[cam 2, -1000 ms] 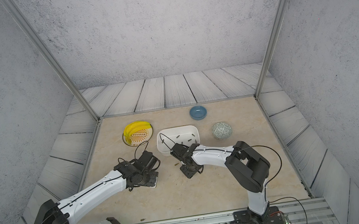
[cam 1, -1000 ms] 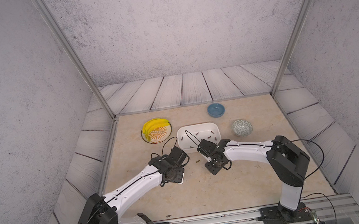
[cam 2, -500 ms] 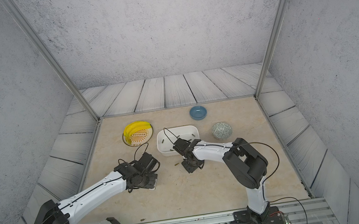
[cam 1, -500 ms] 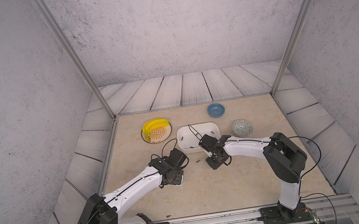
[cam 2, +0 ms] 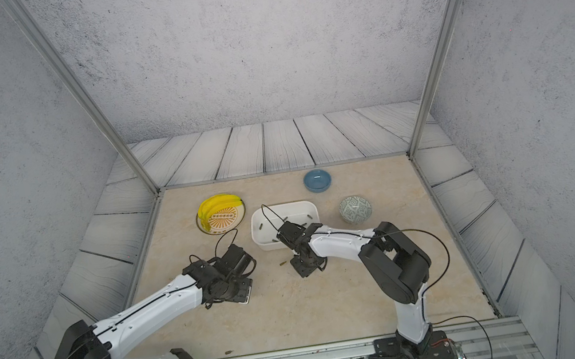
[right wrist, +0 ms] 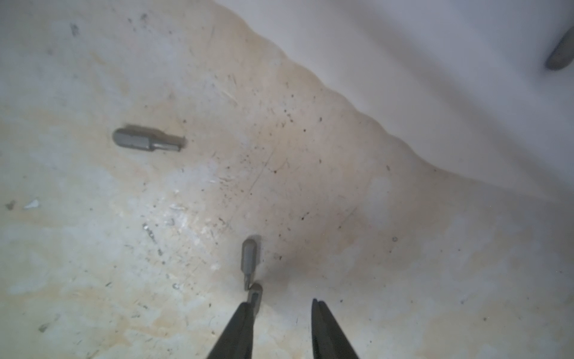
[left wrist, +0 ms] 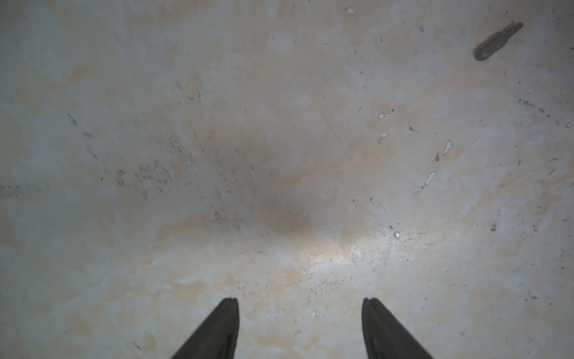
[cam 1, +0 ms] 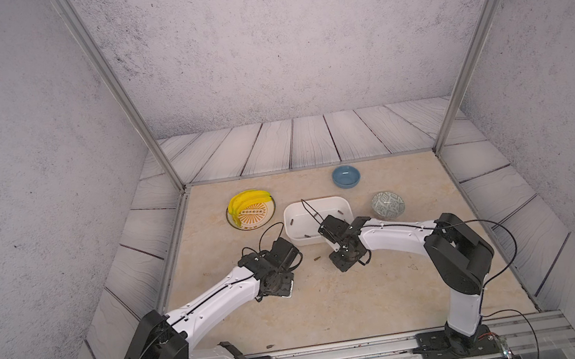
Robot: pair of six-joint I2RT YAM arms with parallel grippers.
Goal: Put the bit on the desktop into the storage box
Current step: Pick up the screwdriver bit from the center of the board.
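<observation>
Several small grey bits lie on the beige desktop [cam 1: 333, 296]. One bit [right wrist: 250, 262] lies just past my right gripper [right wrist: 284, 300], which hangs open near the desktop. A second short bit [right wrist: 255, 293] lies at the inner side of one fingertip, at the opening between the jaws. A third bit [right wrist: 147, 141] [cam 1: 315, 259] lies further off. The white storage box [cam 1: 302, 241] [right wrist: 403, 62] stands close behind and holds several bits. My left gripper [left wrist: 299, 306] is open over bare desktop, with a bit [left wrist: 497, 42] far from it.
A plate with yellow bananas [cam 1: 250, 210] stands left of the storage box. A blue bowl [cam 1: 346, 176] and a grey-green patterned bowl [cam 1: 388, 205] stand behind and to the right. One more bit [cam 1: 271, 345] lies near the front edge.
My right gripper's jaws have narrowed a little and the right arm has shifted slightly beside the storage box. The left arm has stayed put.
</observation>
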